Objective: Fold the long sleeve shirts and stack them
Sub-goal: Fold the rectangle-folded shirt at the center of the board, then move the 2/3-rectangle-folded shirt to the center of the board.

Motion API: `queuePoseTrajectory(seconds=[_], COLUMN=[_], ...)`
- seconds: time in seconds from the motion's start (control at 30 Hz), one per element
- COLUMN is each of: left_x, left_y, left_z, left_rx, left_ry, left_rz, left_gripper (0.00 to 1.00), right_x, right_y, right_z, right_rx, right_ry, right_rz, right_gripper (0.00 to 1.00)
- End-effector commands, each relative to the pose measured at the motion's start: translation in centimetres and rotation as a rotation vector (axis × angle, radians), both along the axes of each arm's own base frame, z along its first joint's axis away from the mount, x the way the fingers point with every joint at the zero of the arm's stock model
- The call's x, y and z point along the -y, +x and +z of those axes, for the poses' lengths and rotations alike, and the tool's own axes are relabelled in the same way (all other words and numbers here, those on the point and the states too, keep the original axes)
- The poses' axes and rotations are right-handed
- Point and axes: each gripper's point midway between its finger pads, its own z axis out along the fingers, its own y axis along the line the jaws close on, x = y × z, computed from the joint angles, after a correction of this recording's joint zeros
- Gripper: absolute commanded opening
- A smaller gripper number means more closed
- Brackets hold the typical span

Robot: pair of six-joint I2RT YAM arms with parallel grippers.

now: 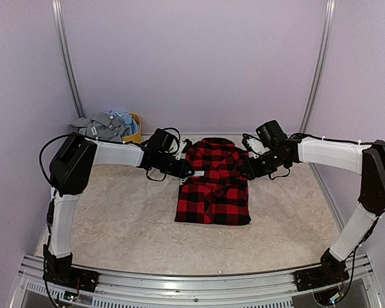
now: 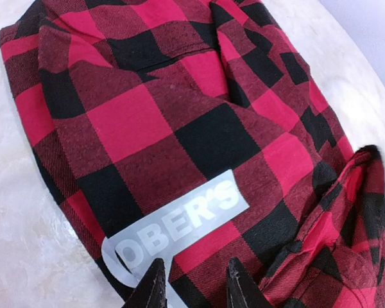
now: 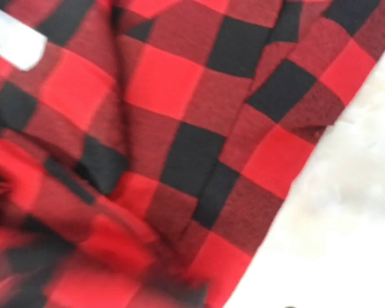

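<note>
Red-and-black flannel shirt, partly folded, lies on the tabletop between the arms. The left pincer hovers slightly parted over the white label, holding nothing; the right pincer is open and empty. Limp, light cloth: pinch a doubled edge or corner.

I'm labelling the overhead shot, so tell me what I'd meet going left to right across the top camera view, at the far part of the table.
Heap of grey and pale blue cloth shirts in the yellow plastic tub → left gripper → red-and-black check flannel shirt → right gripper.
</note>
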Motion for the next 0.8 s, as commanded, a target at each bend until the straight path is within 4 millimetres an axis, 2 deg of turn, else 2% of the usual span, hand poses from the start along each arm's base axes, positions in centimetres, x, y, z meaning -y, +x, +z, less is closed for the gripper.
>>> queuePoseTrajectory(seconds=[0.0,0.07,0.1,0.23,0.3,0.4,0.53,0.67,0.77], left_x=[-1.4,-2.1,-2.2,-2.9,-2.5,-0.8,1.8,3.7,4.1], left_y=[0.9,0.4,0.2,-2.4,-4.2,-7.0,-9.4,-10.2,-10.1], left_z=[2.7,3.6,5.2,6.8,7.4,8.3,7.4,4.0,1.8], left_rx=[0.086,0.106,0.144,0.176,0.185,0.180,0.117,0.050,0.027], left_ry=[-0.012,-0.028,-0.065,-0.113,-0.143,-0.188,-0.226,-0.205,-0.184], left_rz=[0.079,0.101,0.109,0.107,0.082,0.003,-0.092,-0.123,-0.108], left_gripper=[0.31,0.32,0.33,0.36,0.36,0.37,0.36,0.36,0.36], right_x=[-2.1,-2.4,-2.2,-1.7,-2.5,-4.2,-6.2,-7.5,-7.4], right_y=[-2.2,-3.1,-3.3,-3.9,-4.4,-4.9,-5.1,-4.6,-3.6], right_z=[1.5,1.9,2.1,2.6,2.6,1.3,-0.2,-2.2,-4.3], right_rx=[0.042,0.061,0.071,0.103,0.094,0.050,0.003,-0.040,-0.070], right_ry=[0.096,0.104,0.104,0.127,0.169,0.220,0.287,0.317,0.286], right_rz=[0.065,0.064,0.051,0.033,0.067,0.126,0.184,0.200,0.171], right_gripper=[0.57,0.58,0.59,0.62,0.63,0.63,0.62,0.59,0.58])
